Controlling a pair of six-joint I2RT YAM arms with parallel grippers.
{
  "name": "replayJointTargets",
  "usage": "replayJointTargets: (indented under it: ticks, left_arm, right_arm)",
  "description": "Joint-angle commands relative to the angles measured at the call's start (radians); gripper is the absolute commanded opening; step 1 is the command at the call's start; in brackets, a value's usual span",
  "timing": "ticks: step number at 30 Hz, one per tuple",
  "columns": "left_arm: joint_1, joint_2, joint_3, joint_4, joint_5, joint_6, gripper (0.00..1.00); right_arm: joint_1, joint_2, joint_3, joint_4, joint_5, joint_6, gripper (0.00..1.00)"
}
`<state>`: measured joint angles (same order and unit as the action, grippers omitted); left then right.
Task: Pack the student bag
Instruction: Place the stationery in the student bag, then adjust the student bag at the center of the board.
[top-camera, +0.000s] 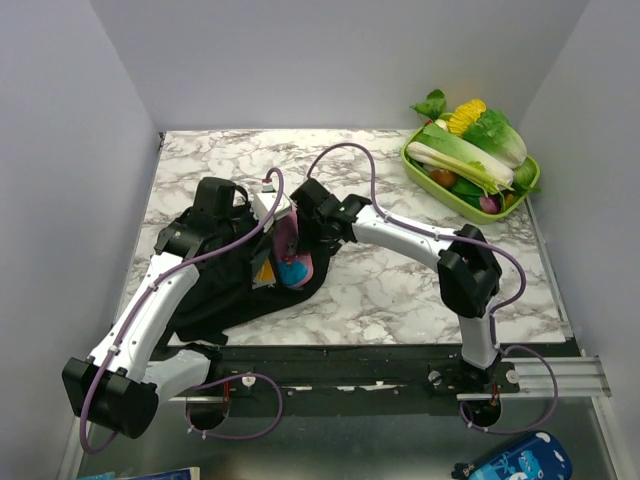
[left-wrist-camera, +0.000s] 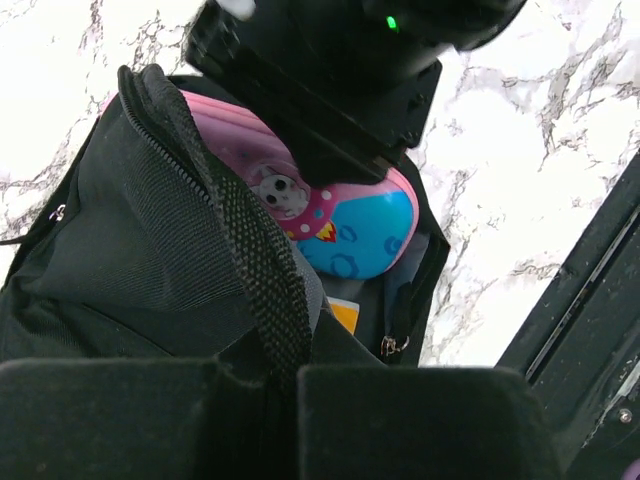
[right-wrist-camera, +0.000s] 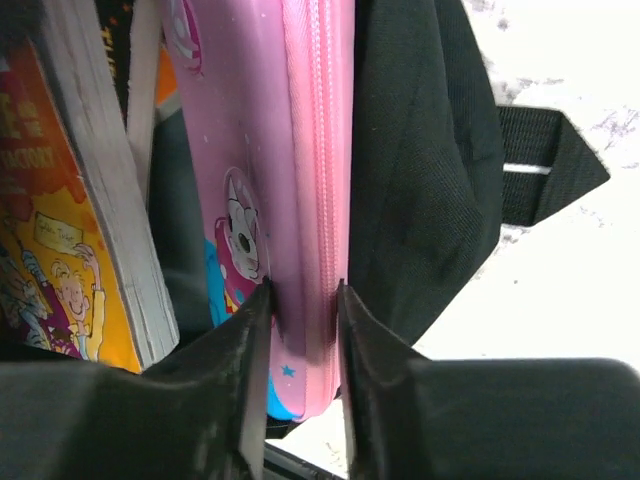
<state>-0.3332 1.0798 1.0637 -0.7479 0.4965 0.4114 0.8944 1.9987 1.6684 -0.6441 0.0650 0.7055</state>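
The student bag (top-camera: 215, 290) is a black backpack lying at the table's near left, its mouth held open. My left gripper (top-camera: 262, 232) is shut on the bag's mesh-lined opening edge (left-wrist-camera: 255, 270), which runs down between its fingers (left-wrist-camera: 270, 385). A pink and blue cartoon pencil case (top-camera: 290, 255) stands on edge, partly inside the opening (left-wrist-camera: 360, 225). My right gripper (right-wrist-camera: 303, 295) has a fingertip pressed on each side of the case's pink zipper edge (right-wrist-camera: 310, 150). A yellow-covered book (right-wrist-camera: 60, 230) stands in the bag beside the case.
A green tray (top-camera: 415, 160) of leafy vegetables sits at the far right corner. A blue patterned pouch (top-camera: 515, 460) lies below the table's front rail. A black strap (right-wrist-camera: 545, 165) of the bag trails over the marble top.
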Motion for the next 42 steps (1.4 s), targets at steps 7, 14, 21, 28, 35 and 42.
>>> replayJointTargets:
  ticks: [7,14,21,28,35,42]
  left_arm:
    - [-0.004,-0.023,0.022,0.018,0.086,0.029,0.02]
    - [-0.004,-0.034,0.030,-0.004,0.070,0.044,0.02]
    - [-0.004,-0.031,0.042,-0.015,0.065,0.047,0.02]
    - [-0.004,-0.014,0.055,-0.022,0.059,0.049,0.02]
    - [-0.004,-0.006,0.070,-0.025,0.056,0.046,0.02]
    - [-0.004,-0.014,0.076,-0.034,0.048,0.049,0.02]
  right_arm:
    - [0.015,-0.222,-0.151,0.070,-0.018,-0.126,0.69]
    - [-0.152,-0.330,-0.274,0.099,0.024,-0.124,0.70]
    - [-0.195,-0.236,-0.335,0.152,-0.005,-0.163,0.67]
    - [-0.170,-0.203,-0.458,0.357,-0.203,-0.115,0.68]
    - [-0.161,-0.111,-0.469,0.457,-0.290,-0.046,0.61]
    - [-0.163,-0.101,-0.505,0.546,-0.399,-0.001,0.12]
